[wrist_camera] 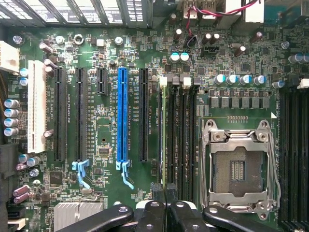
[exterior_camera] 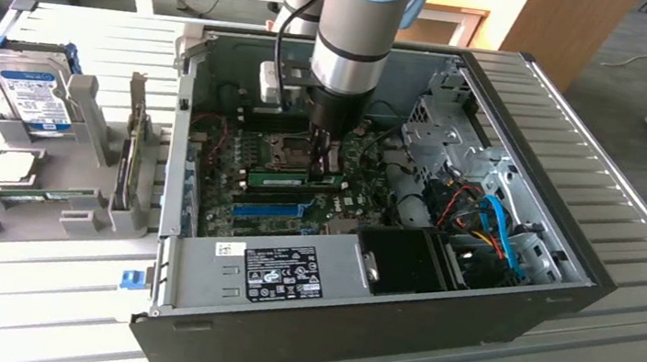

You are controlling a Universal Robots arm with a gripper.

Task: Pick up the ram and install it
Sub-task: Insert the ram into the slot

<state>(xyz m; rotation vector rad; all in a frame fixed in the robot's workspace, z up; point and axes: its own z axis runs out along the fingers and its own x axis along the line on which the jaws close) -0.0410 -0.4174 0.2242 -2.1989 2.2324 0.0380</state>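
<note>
The ram [exterior_camera: 278, 178] is a thin green stick standing on edge in a memory slot of the motherboard, inside the open computer case [exterior_camera: 560, 266]. In the wrist view the ram [wrist_camera: 164, 125] shows edge-on as a narrow green line between the black slots, next to the CPU socket [wrist_camera: 238, 166]. My gripper [exterior_camera: 326, 174] reaches straight down into the case at one end of the stick. The gripper [wrist_camera: 164, 189] has its two black fingers pressed together, with the end of the ram's edge running in between them.
A blue expansion slot [wrist_camera: 122, 116] and black slots lie beside the memory slots. Cables and drive bays [exterior_camera: 480, 219] crowd the case's side toward the exterior view's right. Outside the case, a grey holder [exterior_camera: 59, 223] carries a hard drive [exterior_camera: 38, 95].
</note>
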